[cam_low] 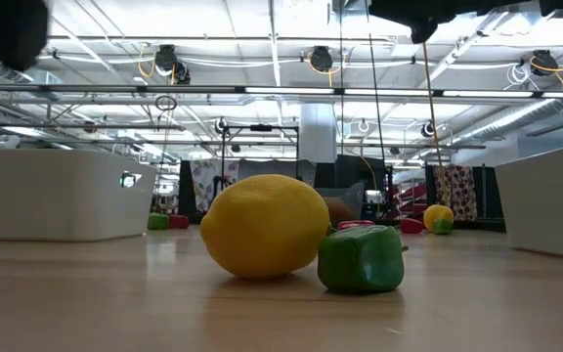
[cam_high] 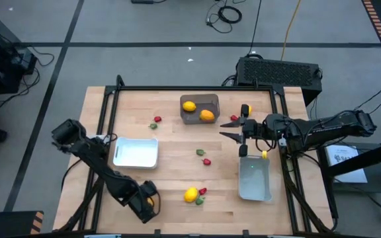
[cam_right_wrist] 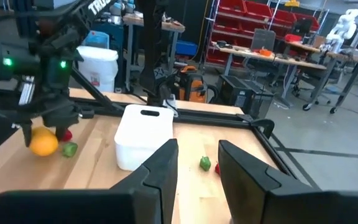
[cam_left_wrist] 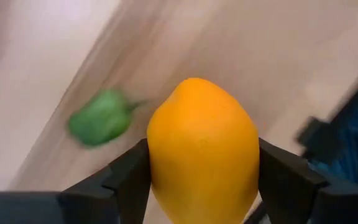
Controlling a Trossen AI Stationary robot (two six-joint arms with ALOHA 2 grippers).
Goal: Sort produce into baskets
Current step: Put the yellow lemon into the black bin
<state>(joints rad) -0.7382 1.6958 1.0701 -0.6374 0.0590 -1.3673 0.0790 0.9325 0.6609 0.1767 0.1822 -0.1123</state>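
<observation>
Left wrist view shows our left gripper [cam_left_wrist: 201,186] clamping an orange fruit [cam_left_wrist: 202,149] at the table's near left edge; a loose grip could drop it short of the dark basket [cam_high: 135,152]. Our right gripper [cam_high: 230,127] hangs open, empty.

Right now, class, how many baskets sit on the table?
3: a dark basket at the far edge, a white basket at the left, a pale basket at the right.
</observation>
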